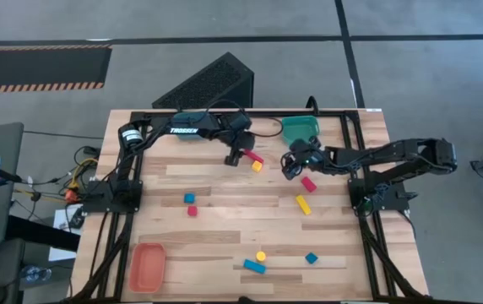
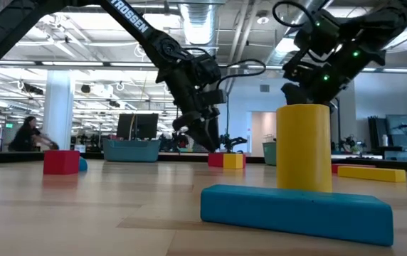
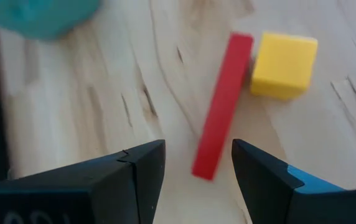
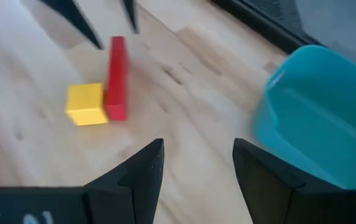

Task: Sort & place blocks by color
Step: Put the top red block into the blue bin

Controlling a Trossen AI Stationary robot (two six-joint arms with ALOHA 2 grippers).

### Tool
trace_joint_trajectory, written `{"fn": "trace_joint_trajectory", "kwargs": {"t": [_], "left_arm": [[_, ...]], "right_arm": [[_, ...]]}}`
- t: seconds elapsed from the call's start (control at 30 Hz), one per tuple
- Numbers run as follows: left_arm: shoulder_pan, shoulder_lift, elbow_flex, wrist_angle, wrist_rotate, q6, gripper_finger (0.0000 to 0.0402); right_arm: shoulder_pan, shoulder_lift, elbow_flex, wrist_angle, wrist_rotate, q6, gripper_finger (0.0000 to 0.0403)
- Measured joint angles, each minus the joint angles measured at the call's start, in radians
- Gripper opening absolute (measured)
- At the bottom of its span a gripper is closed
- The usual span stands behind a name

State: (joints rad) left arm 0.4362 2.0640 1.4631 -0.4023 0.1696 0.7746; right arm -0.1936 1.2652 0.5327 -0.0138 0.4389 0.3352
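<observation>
Two dark jointed arms are being shown, white TROSSEN lettering being carried on the left arm (image 1: 187,129), green lights being displayed near the right gripper (image 1: 290,166)

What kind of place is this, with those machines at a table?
Probably a robotics lab or workshop in a big open hall: two robot arms mounted at a wooden table, ceiling strip lights overhead, and a person working at benches behind.

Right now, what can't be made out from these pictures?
- High view: the left teal bin's contents; hidden by the arm.
- Low view: the left claw's tips blur into clutter behind; the yellow block and blue bar up close hide the table beyond.
- Left wrist view: the teal bin, cut off by the edge.
</observation>
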Motion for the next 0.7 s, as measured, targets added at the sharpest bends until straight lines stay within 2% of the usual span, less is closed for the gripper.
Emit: {"fn": "trace_joint_trajectory", "kwargs": {"t": [0.17, 0.37, 0.7], "left_arm": [[-0.004, 0.0, 0.0, 0.018, 0.062, 0.056, 0.0173], [-0.003, 0.0, 0.0, -0.015, 0.013, 0.025, 0.0173], [0.001, 0.0, -0.01, -0.073, 0.018, -0.019, 0.0169]], "right_arm": [[0.074, 0.0, 0.0, -0.004, 0.003, 0.055, 0.0216], [0.134, 0.0, 0.0, 0.01, 0.027, 0.05, 0.0216], [0.071, 0.0, 0.0, 0.103, 0.036, 0.025, 0.0216]]}}
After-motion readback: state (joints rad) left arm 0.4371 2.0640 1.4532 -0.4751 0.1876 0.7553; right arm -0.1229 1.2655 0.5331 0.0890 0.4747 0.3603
